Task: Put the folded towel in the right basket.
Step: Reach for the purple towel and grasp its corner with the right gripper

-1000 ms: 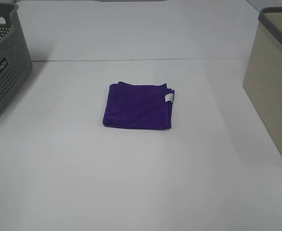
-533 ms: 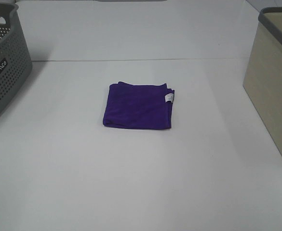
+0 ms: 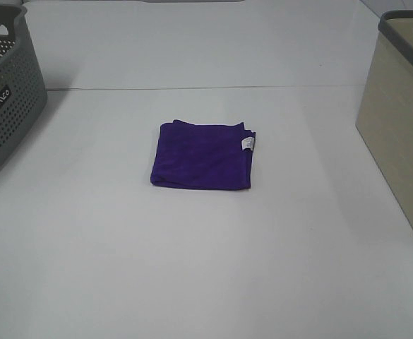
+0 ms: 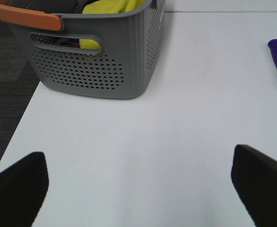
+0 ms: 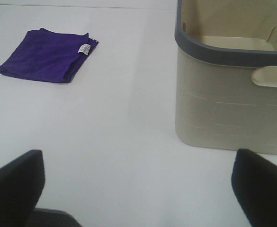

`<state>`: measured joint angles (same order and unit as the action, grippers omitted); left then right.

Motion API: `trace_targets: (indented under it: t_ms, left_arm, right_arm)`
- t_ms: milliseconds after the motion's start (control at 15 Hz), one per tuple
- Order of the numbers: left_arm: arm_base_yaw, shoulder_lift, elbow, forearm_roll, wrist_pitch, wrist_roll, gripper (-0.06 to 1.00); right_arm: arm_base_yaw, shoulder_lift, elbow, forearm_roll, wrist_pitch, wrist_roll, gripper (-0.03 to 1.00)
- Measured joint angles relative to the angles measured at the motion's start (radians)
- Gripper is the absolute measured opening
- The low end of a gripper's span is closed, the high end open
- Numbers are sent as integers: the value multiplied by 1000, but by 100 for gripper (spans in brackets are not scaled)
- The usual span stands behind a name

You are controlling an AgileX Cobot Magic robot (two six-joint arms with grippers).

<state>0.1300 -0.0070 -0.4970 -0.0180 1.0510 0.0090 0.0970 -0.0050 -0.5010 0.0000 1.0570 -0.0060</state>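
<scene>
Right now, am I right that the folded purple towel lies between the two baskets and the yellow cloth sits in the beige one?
Not quite: the yellow cloth sits in the grey basket, as the left wrist view shows. The folded purple towel does lie on the table between the grey basket and the beige basket.

Changes since the earlier pictures: none detected. High view: folded towel, middle of desk, same position and fold. Wrist views: no earlier pictures for comparison.
</scene>
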Motion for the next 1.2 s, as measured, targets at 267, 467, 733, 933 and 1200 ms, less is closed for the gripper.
trace_targets:
  t_ms: [267, 467, 733, 933, 1200]
  left_arm:
    - [0, 0, 0, 0, 0, 0, 99]
    - [0, 0, 0, 0, 0, 0, 99]
    - [0, 0, 0, 0, 0, 0, 99]
    - [0, 0, 0, 0, 0, 0, 99]
    - [0, 0, 0, 0, 0, 0, 99]
  right_arm:
    - [0, 0, 0, 0, 0, 0, 98]
    - [0, 0, 0, 0, 0, -1, 98]
    - [0, 0, 0, 0, 0, -1, 98]
    - [0, 0, 0, 0, 0, -1, 98]
    - [0, 0, 0, 0, 0, -1, 98]
